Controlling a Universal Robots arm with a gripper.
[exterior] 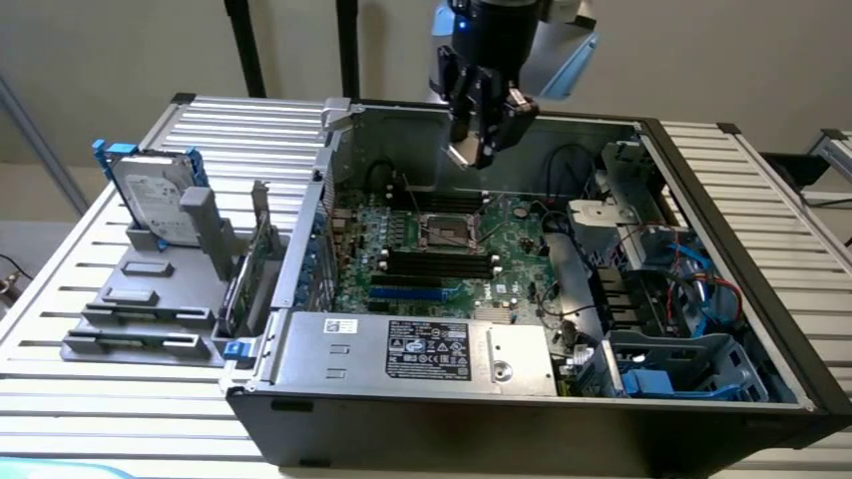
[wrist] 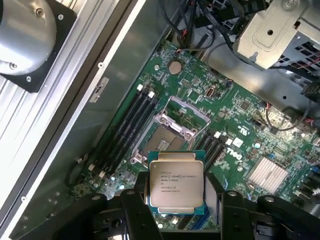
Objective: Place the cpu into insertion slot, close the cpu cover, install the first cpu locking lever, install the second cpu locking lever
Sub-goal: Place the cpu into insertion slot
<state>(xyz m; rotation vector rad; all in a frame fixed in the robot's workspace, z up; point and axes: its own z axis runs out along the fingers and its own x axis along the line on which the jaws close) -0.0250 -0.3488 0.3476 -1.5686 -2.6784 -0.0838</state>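
Tool (exterior: 477, 150): high over the far part of the open case (exterior: 533, 429), fingers clamped on the edges of the cpu (wrist: 176, 184).
Cpu: held flat in the air above the slot (wrist: 167, 136), clear of it; several lines of print on top, too small to read.
Slot: uncovered, on the green board (wrist: 240, 115), long memory slots (wrist: 130, 127) beside it.
Cover (wrist: 186, 111): swung up off the slot.
Writing: white "DELL" on the board; white label (exterior: 429, 349) on the near power supply (exterior: 326, 344), unreadable.
Bench (exterior: 80, 399): slatted metal, carrying the case.
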